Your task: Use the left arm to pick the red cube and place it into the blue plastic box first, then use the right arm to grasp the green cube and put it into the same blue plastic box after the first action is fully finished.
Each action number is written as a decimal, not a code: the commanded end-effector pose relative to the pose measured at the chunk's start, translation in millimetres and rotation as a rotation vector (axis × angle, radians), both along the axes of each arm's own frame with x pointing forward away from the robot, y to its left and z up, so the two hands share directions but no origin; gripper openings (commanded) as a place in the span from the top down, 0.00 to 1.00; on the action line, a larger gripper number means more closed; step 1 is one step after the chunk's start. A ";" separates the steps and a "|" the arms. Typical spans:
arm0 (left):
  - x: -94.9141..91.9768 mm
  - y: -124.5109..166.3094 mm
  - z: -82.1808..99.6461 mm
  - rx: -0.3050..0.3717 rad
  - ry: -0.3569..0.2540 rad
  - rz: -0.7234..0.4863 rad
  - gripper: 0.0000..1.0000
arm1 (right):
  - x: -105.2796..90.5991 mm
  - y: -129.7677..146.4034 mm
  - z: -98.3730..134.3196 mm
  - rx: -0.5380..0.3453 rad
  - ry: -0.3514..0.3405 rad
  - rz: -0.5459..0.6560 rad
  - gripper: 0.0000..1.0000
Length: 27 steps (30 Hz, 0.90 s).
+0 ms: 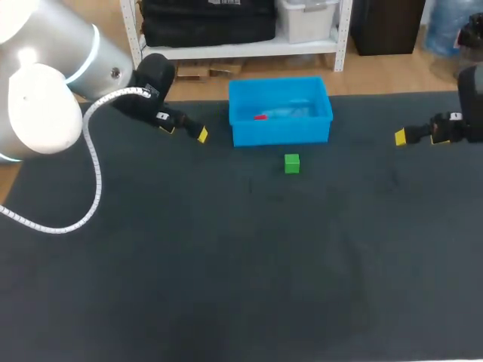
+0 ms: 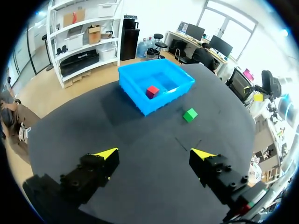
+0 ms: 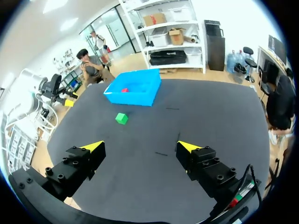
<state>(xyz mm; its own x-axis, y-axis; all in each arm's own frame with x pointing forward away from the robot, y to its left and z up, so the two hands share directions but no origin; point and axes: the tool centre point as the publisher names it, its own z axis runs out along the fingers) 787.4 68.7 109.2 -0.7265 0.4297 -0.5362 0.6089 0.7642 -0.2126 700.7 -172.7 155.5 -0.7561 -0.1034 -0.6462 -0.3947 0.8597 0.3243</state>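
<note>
Step one looks done: the red cube (image 2: 152, 91) lies inside the blue box (image 1: 281, 132), on its floor near the wall on the left arm's side. The left gripper (image 2: 154, 153) hangs over the desk (image 1: 226, 264) beside the box on the left, well short of it, fingers (image 2: 106, 154) spread wide and holding nothing.

Step in hand, by my read: the right arm's turn, grasp not yet begun. The green cube (image 1: 292, 163) sits on the desk just in front of the box, near its front wall but not touching it, nothing crowding it. The right gripper (image 3: 140, 147) is out at the right side of the desk, well apart from the cube, fingers (image 3: 187, 147) released and empty.

Next move calls for:
- bringing the right gripper across toward the middle and over the green cube
- lining the fingers up on two opposite faces
- coming down without clipping the box's front wall
- closing on the cube, lifting it over the rim, then letting go inside the box

The left arm seems clear of that path.
</note>
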 end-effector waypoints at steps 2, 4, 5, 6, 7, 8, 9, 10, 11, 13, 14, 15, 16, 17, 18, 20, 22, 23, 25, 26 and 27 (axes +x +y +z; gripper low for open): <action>0.2 1.2 -0.3 -0.004 -0.001 -0.004 0.00 | 3.2 12.5 3.8 -0.057 0.018 -0.006 0.00; 0.2 1.2 -0.3 -0.004 -0.001 -0.004 0.00 | 4.3 17.2 2.6 -0.069 0.032 -0.002 0.00; 0.2 1.2 -0.3 -0.004 -0.001 -0.004 0.00 | 4.9 19.7 2.1 -0.079 0.040 -0.002 0.00; 0.2 1.2 -0.3 -0.004 -0.001 -0.004 0.00 | 5.6 22.0 1.3 -0.086 0.049 -0.002 0.00; 0.2 1.2 -0.3 -0.004 -0.001 -0.004 0.00 | 6.4 24.4 0.4 -0.092 0.059 -0.004 0.00; 0.2 1.2 -0.3 -0.004 -0.001 -0.004 0.00 | 7.2 26.3 -0.5 -0.100 0.068 -0.005 0.00; 0.2 1.2 -0.3 -0.004 -0.001 -0.004 0.00 | 8.0 28.9 -1.4 -0.106 0.075 -0.005 0.00; 0.2 1.2 -0.3 -0.004 -0.001 -0.004 0.00 | 8.5 31.6 -2.0 -0.113 0.085 -0.004 0.00; 0.2 1.2 -0.3 -0.004 -0.001 -0.004 0.00 | 8.9 34.0 -2.7 -0.118 0.093 -0.004 0.00; 0.2 1.2 -0.3 -0.004 -0.001 -0.004 0.00 | 9.7 39.1 -4.3 -0.131 0.109 0.000 0.00; 0.2 1.2 -0.3 -0.004 -0.001 -0.004 0.00 | 10.2 41.5 -5.5 -0.138 0.117 0.001 0.00; 0.2 1.2 -0.3 -0.004 -0.001 -0.004 0.00 | 10.6 43.7 -6.5 -0.142 0.125 0.001 0.00; 0.2 1.2 -0.3 -0.004 -0.001 -0.004 0.00 | 11.2 46.0 -7.3 -0.148 0.130 -0.001 0.00; 0.2 1.2 -0.3 -0.004 -0.001 -0.004 0.00 | 11.6 48.4 -8.1 -0.158 0.139 0.000 0.00; 0.2 1.2 -0.3 -0.004 -0.001 -0.004 0.00 | 11.8 50.7 -8.9 -0.160 0.141 0.000 0.00; 0.2 1.2 -0.3 -0.004 -0.001 -0.004 0.00 | 12.5 55.4 -10.1 -0.176 0.160 -0.003 0.00; 0.2 1.2 -0.3 -0.004 -0.001 -0.004 0.00 | 13.1 60.4 -10.9 -0.185 0.172 -0.003 0.00; 0.2 1.2 -0.3 -0.004 -0.001 -0.004 0.00 | 13.6 62.9 -11.3 -0.193 0.179 -0.004 0.00; 0.2 1.2 -0.3 -0.004 -0.001 -0.004 0.00 | 15.1 68.7 -12.5 -0.203 0.193 -0.005 0.00; 0.2 1.2 -0.3 -0.004 -0.001 -0.004 0.00 | 15.8 71.3 -13.2 -0.207 0.199 -0.006 0.00; 0.2 1.2 -0.3 -0.004 -0.001 -0.004 0.00 | 16.3 73.1 -13.6 -0.212 0.202 -0.008 0.00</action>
